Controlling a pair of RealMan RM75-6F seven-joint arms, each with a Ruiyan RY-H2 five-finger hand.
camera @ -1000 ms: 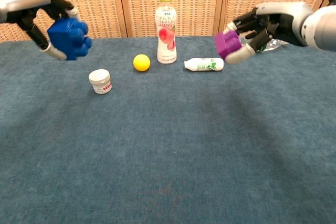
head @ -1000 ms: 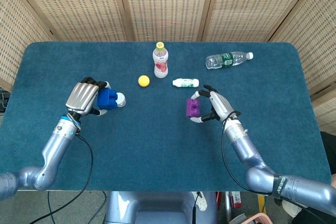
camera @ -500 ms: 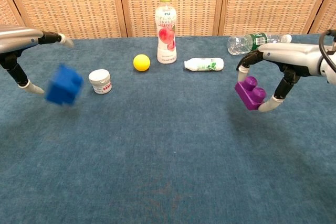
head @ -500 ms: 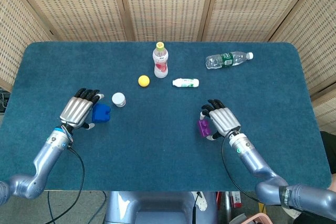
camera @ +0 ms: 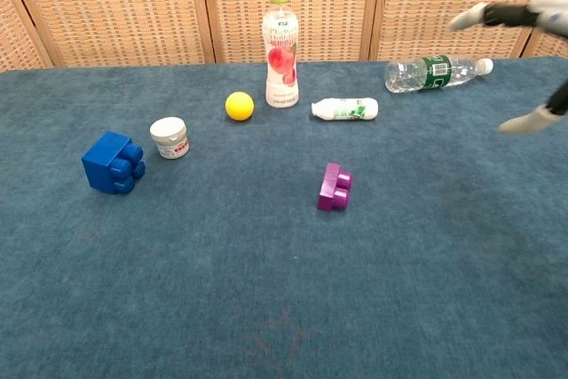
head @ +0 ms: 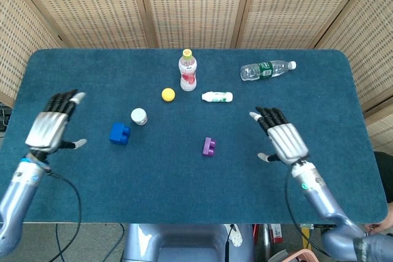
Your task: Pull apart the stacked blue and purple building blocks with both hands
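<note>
Head view: my left hand [head: 52, 127] is out w/ fingers spread, holding nothing, well left of the blue block [head: 119, 134]. My right hand [head: 284, 141] is likewise spread wide & empty, well right of the purple block [head: 209, 146]. Both blocks sit separate on the blue surface [head: 184, 188], apart from each other, purple one lower right of the blue. A small white jar [head: 139, 116] is just upper right of the blue block, not touching. Further behind the jar: yellow ball [head: 168, 94], upright pink drink bottle [head: 188, 71], a small white bottle [head: 217, 96] lying down, & a clear water bottle [head: 267, 69] on its side.

Chest view: blue block [camera: 114, 162] rests near the white jar [camera: 169, 138], to its lower left. Purple block [camera: 335, 187] lies well right of it, studs facing right. Only my right hand's fingertips [camera: 522, 122] show at the right edge, spread, nothing in them. Left hand is out of this view.
</note>
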